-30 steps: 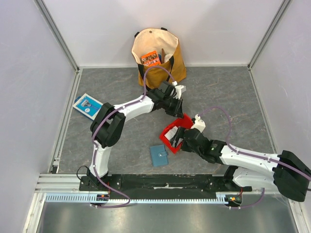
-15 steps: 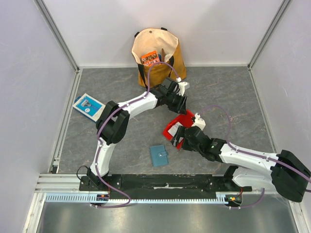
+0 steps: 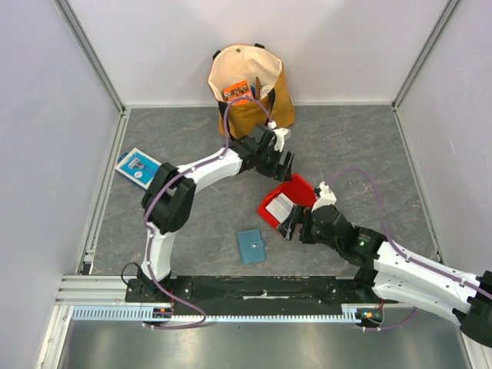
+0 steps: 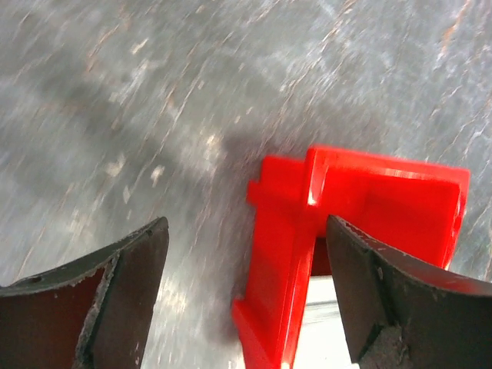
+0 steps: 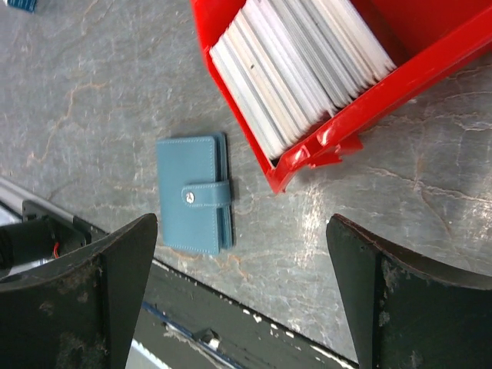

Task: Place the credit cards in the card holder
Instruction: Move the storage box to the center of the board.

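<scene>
Credit cards (image 5: 296, 69): thin glossy white-grey rectangles, stood on edge in a rigid red bin (image 5: 338, 127). Card holder (image 5: 192, 194): flat teal wallet, strap snapped shut, on the mottled grey worktop (image 5: 92, 92) near the bin. Left tool (image 4: 246, 254) and right tool (image 5: 242, 254) gaped empty; the wallet likely wanted pinning before unsnapping.

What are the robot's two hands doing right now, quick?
Left gripper: open, holding nothing.
Right gripper: open, holding nothing.

A robot lab's test cell: white panels (image 3: 346, 46) in aluminium framing (image 3: 92, 58) enclose a grey stone-patterned tabletop (image 3: 361, 146), with two cabled arms (image 3: 207, 165) bolted to a rail (image 3: 261, 286) along its near edge.
</scene>
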